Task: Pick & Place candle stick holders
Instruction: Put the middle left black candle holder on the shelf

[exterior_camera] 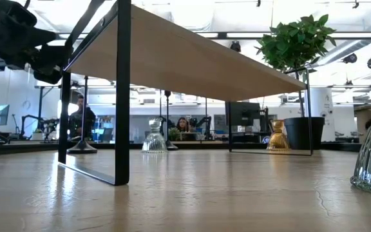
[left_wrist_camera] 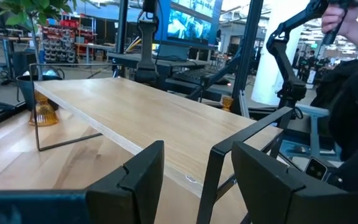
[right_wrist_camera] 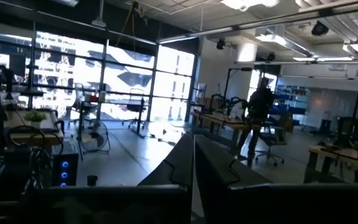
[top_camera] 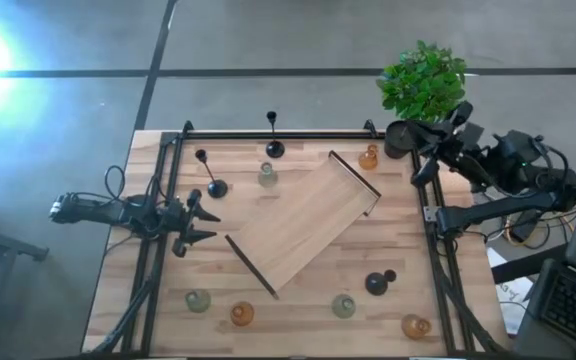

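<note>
Two black candle stick holders (top_camera: pixel 216 187) (top_camera: pixel 274 148) stand upright on their round bases at the far left. A third black holder (top_camera: pixel 378 283) stands upright at the near right. Pale green glass holders (top_camera: pixel 267 175) (top_camera: pixel 198 300) (top_camera: pixel 343 306) and amber glass holders (top_camera: pixel 369 157) (top_camera: pixel 242 314) (top_camera: pixel 415 326) stand on the table. My left gripper (top_camera: pixel 203 222) (left_wrist_camera: pixel 191 180) is open and empty at the table's left side, pointing at the wooden shelf. My right gripper (top_camera: pixel 418 172) (right_wrist_camera: pixel 192 168) is shut and empty, raised at the far right by the plant.
A raised wooden shelf (top_camera: pixel 308 225) on thin black legs stands slantwise at the table's middle. A potted green plant (top_camera: pixel 423 80) is at the far right corner. A black rail frame (top_camera: pixel 168 140) runs along the table's edges. People show in the room beyond.
</note>
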You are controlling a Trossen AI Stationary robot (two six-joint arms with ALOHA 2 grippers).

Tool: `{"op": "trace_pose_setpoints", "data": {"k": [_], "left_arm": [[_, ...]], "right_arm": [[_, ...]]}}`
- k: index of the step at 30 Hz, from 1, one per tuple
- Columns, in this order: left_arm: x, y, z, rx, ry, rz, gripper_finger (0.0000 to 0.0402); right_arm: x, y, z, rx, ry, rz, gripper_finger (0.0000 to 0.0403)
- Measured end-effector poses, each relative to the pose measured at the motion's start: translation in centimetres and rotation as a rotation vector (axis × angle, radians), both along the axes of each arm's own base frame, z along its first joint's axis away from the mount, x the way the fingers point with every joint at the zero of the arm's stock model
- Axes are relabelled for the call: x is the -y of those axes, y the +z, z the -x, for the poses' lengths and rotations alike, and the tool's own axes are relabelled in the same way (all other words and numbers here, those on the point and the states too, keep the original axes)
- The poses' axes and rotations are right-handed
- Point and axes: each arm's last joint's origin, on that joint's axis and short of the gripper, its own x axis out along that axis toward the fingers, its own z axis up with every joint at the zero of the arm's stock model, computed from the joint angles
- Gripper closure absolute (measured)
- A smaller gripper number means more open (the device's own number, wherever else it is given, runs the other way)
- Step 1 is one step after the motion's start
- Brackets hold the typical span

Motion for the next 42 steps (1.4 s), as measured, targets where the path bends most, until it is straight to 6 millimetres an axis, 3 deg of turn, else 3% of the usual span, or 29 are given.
{"op": "trace_pose_setpoints", "data": {"k": [6, 11, 16, 24, 29, 34, 42], "left_arm": [[-0.2, 0.6, 0.0, 0.064, 0.069, 0.018, 0.0209], [-1.0, 3.2, 0.6, 0.335, 0.267, 0.358, 0.0209], [-1.8, 4.9, 1.7, 0.554, 0.447, 0.539, 0.0209], [-2.1, 4.9, 1.9, 0.549, 0.59, 0.426, 0.0209], [-1.7, 4.5, 1.1, 0.319, 0.519, 0.259, 0.0209], [-1.9, 3.7, 1.1, 0.011, 0.627, 0.152, 0.0209], [-2.2, 2.0, 0.7, -0.204, 0.818, 0.115, 0.0209]], "right_arm": [[0.3, 1.8, 0.4, 0.096, 0.0, -0.08, 0.0394], [0.3, 2.0, -0.2, 0.095, -0.003, -0.089, 0.0394], [0.4, 1.6, -1.1, 0.07, -0.068, -0.104, 0.0394], [0.4, 1.2, -2.0, 0.039, -0.081, -0.1, 0.0394], [0.5, 1.4, -1.4, 0.052, -0.082, -0.097, 0.0394], [0.5, 1.6, -0.7, 0.063, -0.084, -0.088, 0.0394], [0.5, 1.6, -0.6, 0.046, -0.092, -0.062, 0.0394]]}}
